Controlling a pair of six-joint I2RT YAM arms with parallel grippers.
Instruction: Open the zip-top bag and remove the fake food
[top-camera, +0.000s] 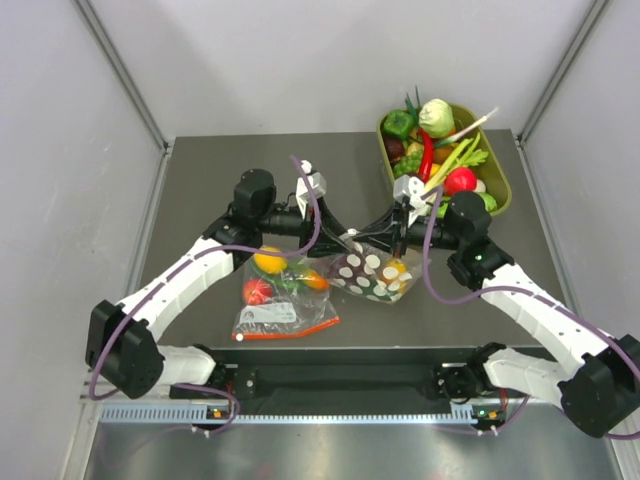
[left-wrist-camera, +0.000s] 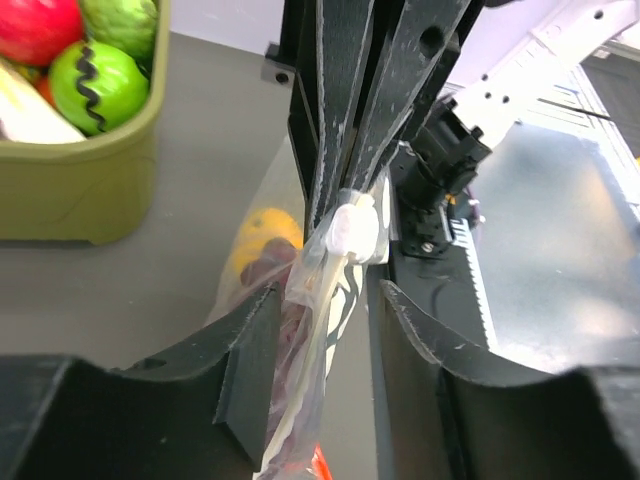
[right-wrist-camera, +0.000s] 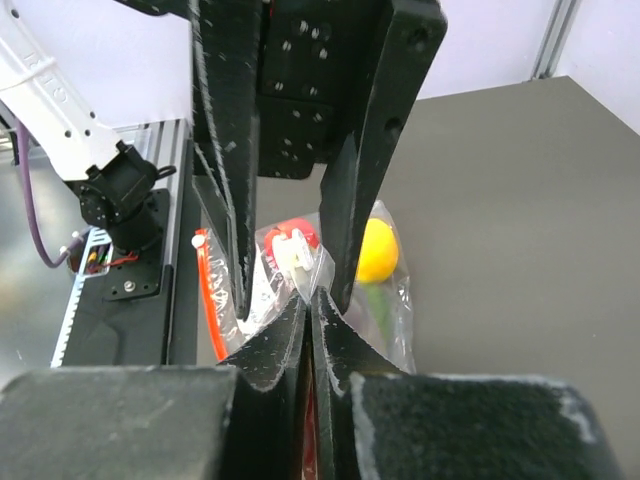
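The zip-top bag (top-camera: 372, 275) sits mid-tabletop (top-camera: 200, 180), its top edge lifted between both arms. The right pincer (right-wrist-camera: 310, 325) is clamped tight on that edge. The left pincer (left-wrist-camera: 330, 350) stands part-open, its fingers either side of the plastic without pinching it. The fake food (top-camera: 396, 270) is inside the bag, a yellow fruit showing through. A plain bag with a red strip (top-camera: 285, 312) lies just left, and an olive tray (left-wrist-camera: 80, 195) of toy produce sits far right.

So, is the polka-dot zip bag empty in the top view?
No, a yellow fruit shows through the clear plastic inside the polka-dot zip bag.
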